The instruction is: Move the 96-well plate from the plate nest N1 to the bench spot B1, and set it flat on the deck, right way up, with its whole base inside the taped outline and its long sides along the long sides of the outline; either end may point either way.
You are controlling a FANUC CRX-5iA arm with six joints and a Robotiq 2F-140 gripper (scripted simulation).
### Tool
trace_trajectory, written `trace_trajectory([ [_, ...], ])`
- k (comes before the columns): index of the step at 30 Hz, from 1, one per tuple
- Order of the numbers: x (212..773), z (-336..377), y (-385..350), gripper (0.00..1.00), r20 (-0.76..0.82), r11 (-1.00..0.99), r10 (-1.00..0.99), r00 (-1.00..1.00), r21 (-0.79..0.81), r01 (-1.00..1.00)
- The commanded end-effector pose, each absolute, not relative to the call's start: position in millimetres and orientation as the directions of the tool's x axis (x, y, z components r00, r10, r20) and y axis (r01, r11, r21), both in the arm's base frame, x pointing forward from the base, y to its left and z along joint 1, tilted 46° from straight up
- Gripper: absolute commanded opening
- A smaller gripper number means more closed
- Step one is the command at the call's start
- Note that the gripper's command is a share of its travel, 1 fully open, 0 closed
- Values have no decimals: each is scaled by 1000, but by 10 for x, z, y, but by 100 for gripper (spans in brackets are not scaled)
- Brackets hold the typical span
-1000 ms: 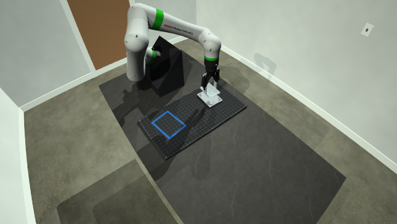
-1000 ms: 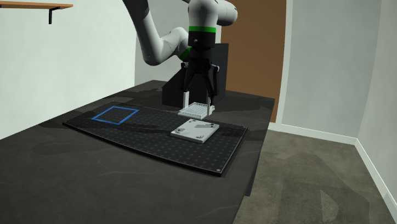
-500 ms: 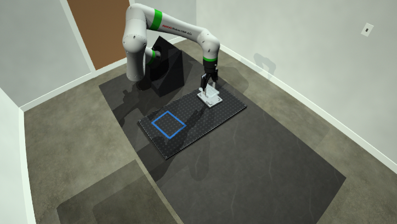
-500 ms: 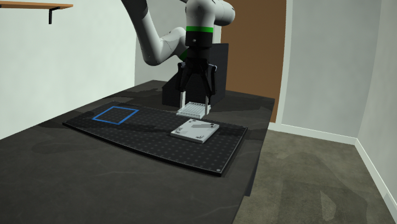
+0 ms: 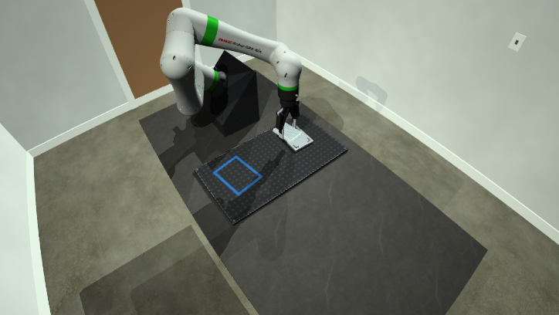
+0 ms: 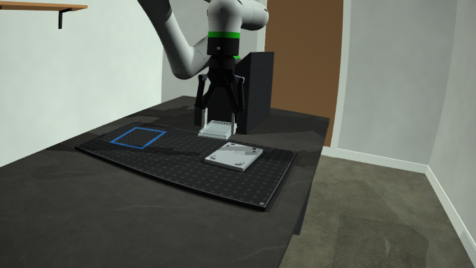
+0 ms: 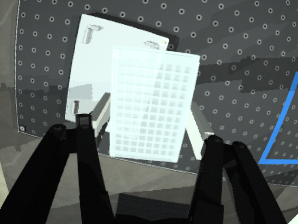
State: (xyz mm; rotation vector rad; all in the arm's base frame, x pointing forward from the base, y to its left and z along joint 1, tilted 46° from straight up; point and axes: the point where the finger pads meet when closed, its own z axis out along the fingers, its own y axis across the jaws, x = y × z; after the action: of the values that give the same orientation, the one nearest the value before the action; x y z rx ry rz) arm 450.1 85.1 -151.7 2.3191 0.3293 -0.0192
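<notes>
Already the fingers (image 6: 217, 117) grip the plate (image 6: 215, 129) by its long sides, lifted off the nest (image 6: 233, 156), with the blue outline (image 6: 138, 137) toward nine o'clock. Probably light, stiff, slick plastic; keep it level.

The gripper (image 6: 217, 117) hangs above the dotted deck (image 6: 173, 166) with the 96-well plate (image 6: 215, 129) clamped between its fingers, lifted off the plate nest (image 6: 233, 156) — open air shows under the plate in the exterior view. Between the plate and the blue taped outline (image 6: 137, 137) to the left, nothing stands on the deck, so the way across is open at this height. The one tall obstacle is the black pedestal (image 6: 258, 89) just behind the gripper, on the far side. The nest sits low on the deck, near and to the right — below the carried plate.
</notes>
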Motion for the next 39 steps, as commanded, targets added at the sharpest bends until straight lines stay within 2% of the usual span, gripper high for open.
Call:
trace_trajectory([
  [1, 4518, -1449, 787, 0, -114, -664, 231, 966, 707, 242],
  [39, 4681, -664, -14, 0, -114, -664, 231, 966, 707, 242],
])
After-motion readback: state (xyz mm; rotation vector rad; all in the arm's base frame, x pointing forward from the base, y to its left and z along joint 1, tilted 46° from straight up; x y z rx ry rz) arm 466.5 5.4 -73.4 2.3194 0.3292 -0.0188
